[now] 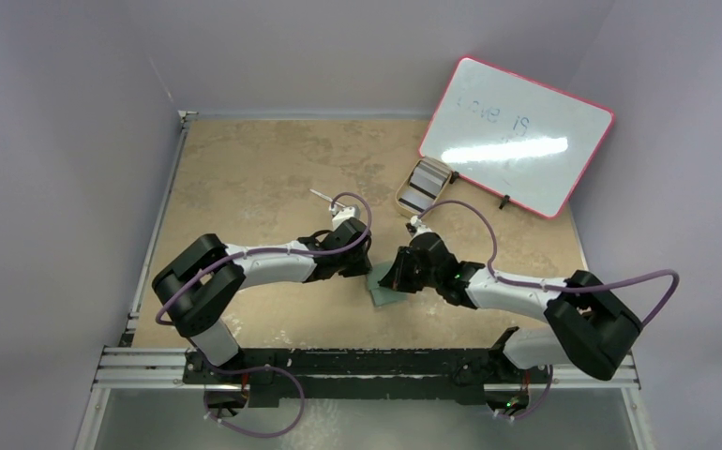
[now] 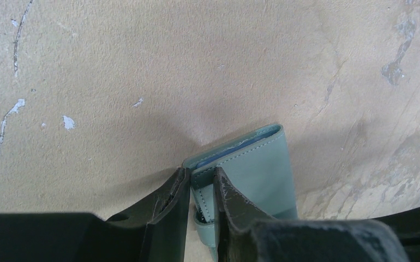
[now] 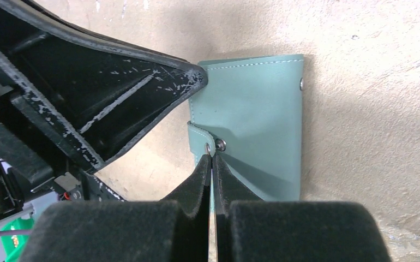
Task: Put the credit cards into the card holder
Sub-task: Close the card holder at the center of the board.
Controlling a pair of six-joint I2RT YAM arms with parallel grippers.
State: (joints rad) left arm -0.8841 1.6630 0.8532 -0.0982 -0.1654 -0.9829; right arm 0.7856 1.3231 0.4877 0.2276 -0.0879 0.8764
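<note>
The left gripper (image 2: 201,176) pinches the card holder (image 2: 254,164) by its edge. The right gripper (image 3: 212,159) is closed tight, tips at its snap tab (image 3: 198,135).

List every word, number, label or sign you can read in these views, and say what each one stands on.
Nothing can be read well enough to quote.
On the whiteboard: faint handwritten marks, crossed by glare, too faint to read.
On the credit cards in the tray: dark bands only, too small to show any print.
On the card holder: no text, only stitching and metal snaps.
</note>
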